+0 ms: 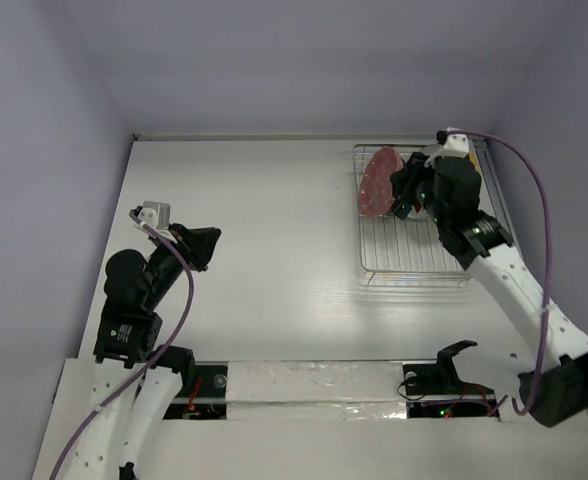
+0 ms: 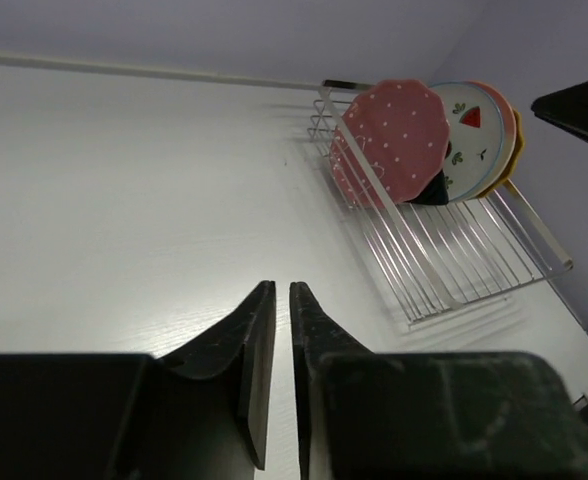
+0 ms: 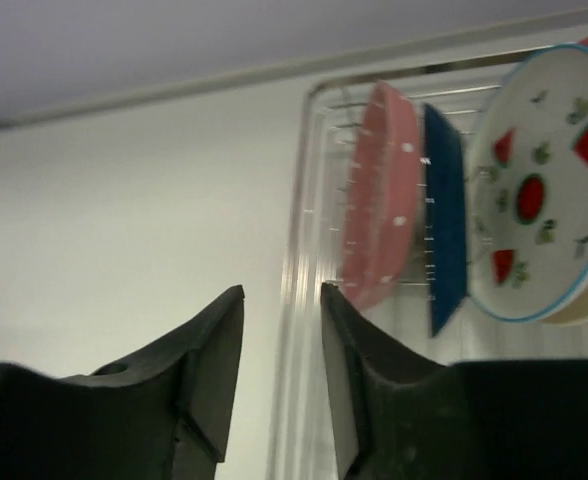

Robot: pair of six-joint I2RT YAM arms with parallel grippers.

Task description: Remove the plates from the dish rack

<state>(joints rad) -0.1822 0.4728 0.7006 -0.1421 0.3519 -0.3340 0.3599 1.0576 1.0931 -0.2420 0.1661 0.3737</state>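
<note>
The dish rack stands at the back right. The pink dotted plate stands upright at its far left end. My right gripper hovers over the rack just right of that plate and hides the other plates from above. In the right wrist view my right gripper is open and empty over the rack's left rim, with the pink plate, dark blue plate and white watermelon plate ahead. My left gripper is nearly shut and empty at the table's left.
The left wrist view shows my left gripper over bare white table, with the rack far off at right holding the pink plate, watermelon plate and yellow-orange plate. Walls close the table on three sides.
</note>
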